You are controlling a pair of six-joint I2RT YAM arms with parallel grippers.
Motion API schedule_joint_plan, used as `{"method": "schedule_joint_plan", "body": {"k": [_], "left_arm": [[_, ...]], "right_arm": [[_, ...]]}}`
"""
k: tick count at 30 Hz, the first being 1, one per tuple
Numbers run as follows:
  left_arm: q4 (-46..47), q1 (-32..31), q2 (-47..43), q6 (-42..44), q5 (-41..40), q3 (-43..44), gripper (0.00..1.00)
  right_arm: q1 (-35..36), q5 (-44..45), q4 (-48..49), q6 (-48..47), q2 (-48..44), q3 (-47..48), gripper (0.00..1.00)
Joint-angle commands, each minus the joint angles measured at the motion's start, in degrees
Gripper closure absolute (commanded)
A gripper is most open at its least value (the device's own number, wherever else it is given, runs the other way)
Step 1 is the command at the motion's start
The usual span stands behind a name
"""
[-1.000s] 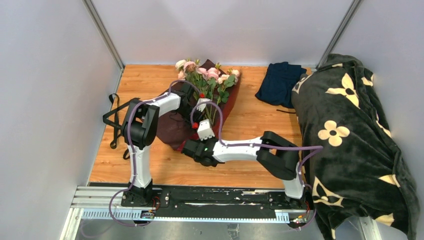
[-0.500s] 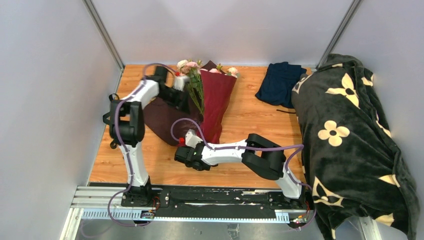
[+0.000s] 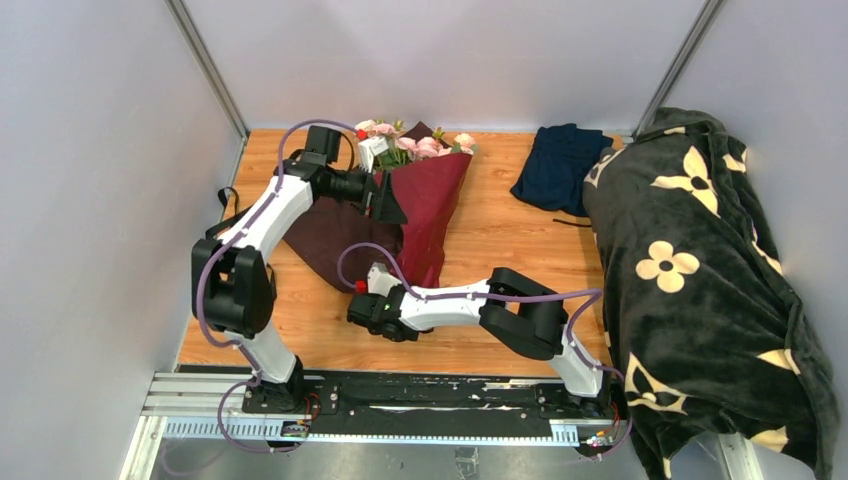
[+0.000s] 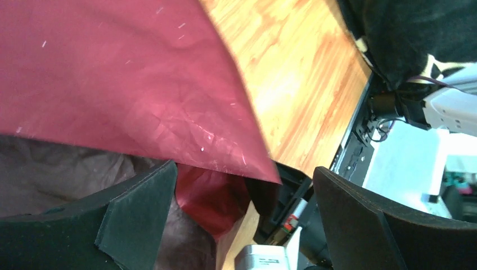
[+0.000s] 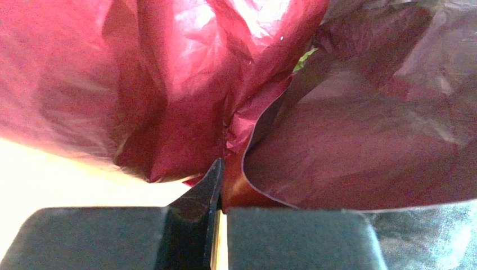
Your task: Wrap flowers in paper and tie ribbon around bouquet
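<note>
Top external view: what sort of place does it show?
Probably a robot test booth, not a flower shop: plain grey partition walls enclose a light wooden tabletop, and two white-and-black robot arms are bolted to a black metal rail at its near edge.

Left arm (image 3: 262,215): rises from its base at 7 o'clock, elbow bent, forearm reaching toward 1 o'clock. Left claw (image 4: 244,174): jaws spread wide, gripping nothing. Right arm (image 3: 470,298): folded low from its base at 5 o'clock, forearm pointing to 9 o'clock. Right claw (image 5: 216,188): jaws pressed together, pinching the edge of the paper (image 5: 185,101).
</note>
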Motion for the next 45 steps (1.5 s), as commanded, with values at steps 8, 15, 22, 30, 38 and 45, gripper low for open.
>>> {"method": "schedule_joint_plan", "body": {"k": [8,15,22,30,38,45], "left_arm": [[3.8,-1.8,7.4,-7.9,-0.7,-0.5,0.00],[3.6,-2.1,9.8,-10.1,3.2,-0.4,0.33],[1.3,-0.1,11.1,-8.5,4.9,2.1,1.00],[-2.0,3.9,13.7,3.9,-15.3,-1.2,1.00],[-0.3,3.9,21.0,5.8,-18.8,-2.0,1.00],[1.8,3.9,21.9,6.1,-19.6,-3.6,1.00]], "right_arm": [[1.1,-1.1,-1.9,-1.6,1.0,0.7,1.00],[1.1,-1.1,-1.5,-1.8,0.9,0.6,1.00],[1.1,-1.7,-1.3,-2.8,0.3,0.1,1.00],[1.2,-6.7,-0.3,-4.4,-1.1,-0.1,0.71],[2.0,-19.7,5.0,-13.1,-14.3,-6.6,0.59],[0.9,-51.7,13.6,-21.5,-35.3,-15.4,0.58]]}}
